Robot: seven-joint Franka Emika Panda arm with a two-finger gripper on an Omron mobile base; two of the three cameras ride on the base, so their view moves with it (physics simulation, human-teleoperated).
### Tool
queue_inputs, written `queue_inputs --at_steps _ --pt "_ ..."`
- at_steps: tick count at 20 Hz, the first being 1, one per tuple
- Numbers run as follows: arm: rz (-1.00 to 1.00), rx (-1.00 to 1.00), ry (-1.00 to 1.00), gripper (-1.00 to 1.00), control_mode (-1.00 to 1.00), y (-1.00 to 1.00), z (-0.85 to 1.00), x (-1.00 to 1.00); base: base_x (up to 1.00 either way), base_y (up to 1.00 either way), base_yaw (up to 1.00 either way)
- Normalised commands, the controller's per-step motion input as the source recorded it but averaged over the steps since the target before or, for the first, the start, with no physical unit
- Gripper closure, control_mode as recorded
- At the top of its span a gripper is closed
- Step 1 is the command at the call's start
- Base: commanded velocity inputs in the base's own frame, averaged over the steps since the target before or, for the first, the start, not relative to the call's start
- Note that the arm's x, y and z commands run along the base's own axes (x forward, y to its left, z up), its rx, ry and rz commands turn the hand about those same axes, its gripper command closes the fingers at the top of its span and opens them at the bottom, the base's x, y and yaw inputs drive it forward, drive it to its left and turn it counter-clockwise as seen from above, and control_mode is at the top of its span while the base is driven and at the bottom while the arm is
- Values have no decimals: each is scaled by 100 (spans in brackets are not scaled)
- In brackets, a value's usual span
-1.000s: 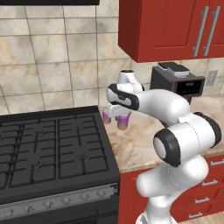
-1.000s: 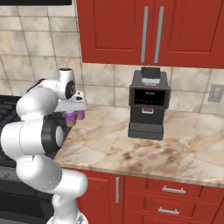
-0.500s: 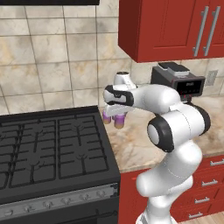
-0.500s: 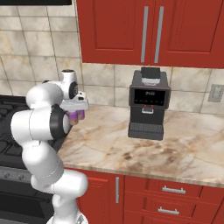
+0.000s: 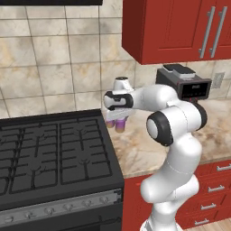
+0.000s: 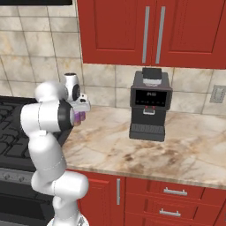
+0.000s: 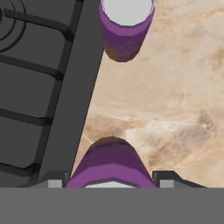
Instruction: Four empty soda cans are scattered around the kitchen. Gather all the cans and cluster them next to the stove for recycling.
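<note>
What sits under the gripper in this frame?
A purple can sits between the fingers, above the beige counter at the stove edge. A second purple can stands ahead. The near can's base and whether it touches down are hidden.

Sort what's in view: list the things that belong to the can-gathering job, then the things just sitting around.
Job:
- purple can in the gripper
- second purple can standing on the counter by the stove
- stove
- gripper

Just there:
- coffee machine
- counter
- red cabinets
</note>
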Motion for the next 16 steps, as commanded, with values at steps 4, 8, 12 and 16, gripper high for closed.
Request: queue_inputs --at_steps 4,8,12,16 --pt "-3 -1 0 100 -100 5 -23 34 0 0 0" --pt "-3 -1 0 100 -100 5 -21 31 0 0 0" --pt "-3 -1 0 100 -100 6 -20 31 0 0 0" --pt "-3 -1 0 100 -100 7 -23 31 0 0 0"
